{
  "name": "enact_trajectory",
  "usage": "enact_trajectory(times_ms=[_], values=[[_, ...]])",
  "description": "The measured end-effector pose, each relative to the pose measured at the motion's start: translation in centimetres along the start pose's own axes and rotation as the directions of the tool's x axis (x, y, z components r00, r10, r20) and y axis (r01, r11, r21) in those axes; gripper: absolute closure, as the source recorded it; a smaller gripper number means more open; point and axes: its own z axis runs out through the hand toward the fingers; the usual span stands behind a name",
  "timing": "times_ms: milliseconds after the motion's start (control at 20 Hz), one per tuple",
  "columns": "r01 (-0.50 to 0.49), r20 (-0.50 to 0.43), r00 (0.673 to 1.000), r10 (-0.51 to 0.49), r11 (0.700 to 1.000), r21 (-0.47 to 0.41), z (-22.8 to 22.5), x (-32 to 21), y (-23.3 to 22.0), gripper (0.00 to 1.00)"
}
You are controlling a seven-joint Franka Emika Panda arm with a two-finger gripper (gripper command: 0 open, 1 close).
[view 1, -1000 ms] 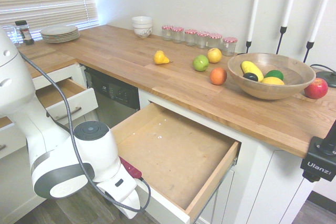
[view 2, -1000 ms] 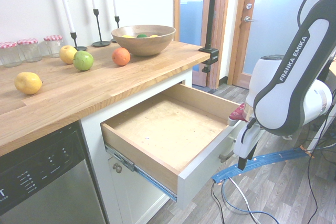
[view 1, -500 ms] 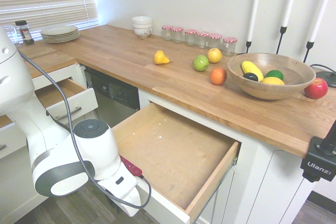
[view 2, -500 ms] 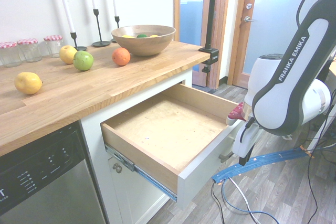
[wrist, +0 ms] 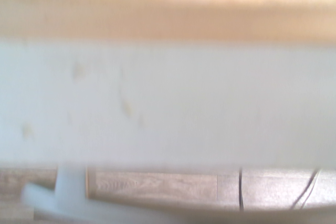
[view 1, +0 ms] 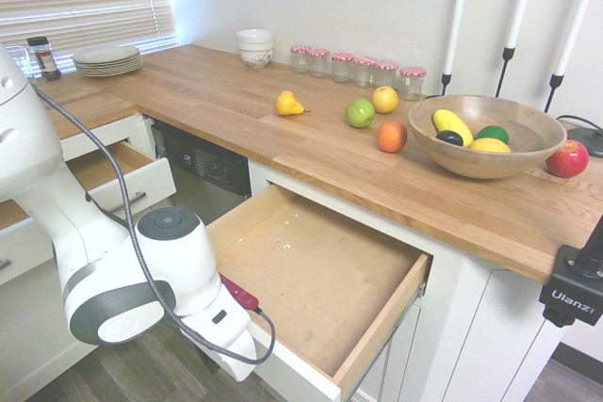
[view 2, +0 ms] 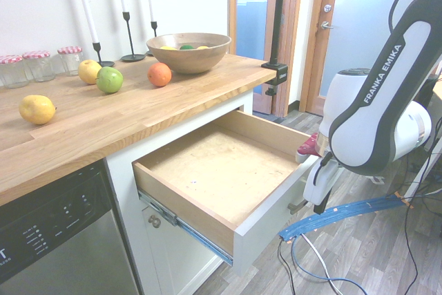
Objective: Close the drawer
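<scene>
Wooden countertop [view 1: 236,101] tops white kitchen cabinets [view 1: 490,327].

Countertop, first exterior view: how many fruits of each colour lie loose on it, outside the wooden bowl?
Yellow fruit: 2
Green fruit: 1
Orange fruit: 1
Red fruit: 1
Total: 5
</scene>
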Motion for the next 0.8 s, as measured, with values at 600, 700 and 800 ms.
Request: enact_trajectory(times_ms=[600,700,800], values=[[-0.008,-0.029,1.000,0.010,0.998,0.069,0.4,0.8,-1.9,1.00],[-0.009,-0.032,0.999,0.011,0.997,0.072,0.7,1.3,-2.4,1.00],[-0.009,-0.035,0.999,0.012,0.997,0.077,0.9,1.9,-2.9,1.00]])
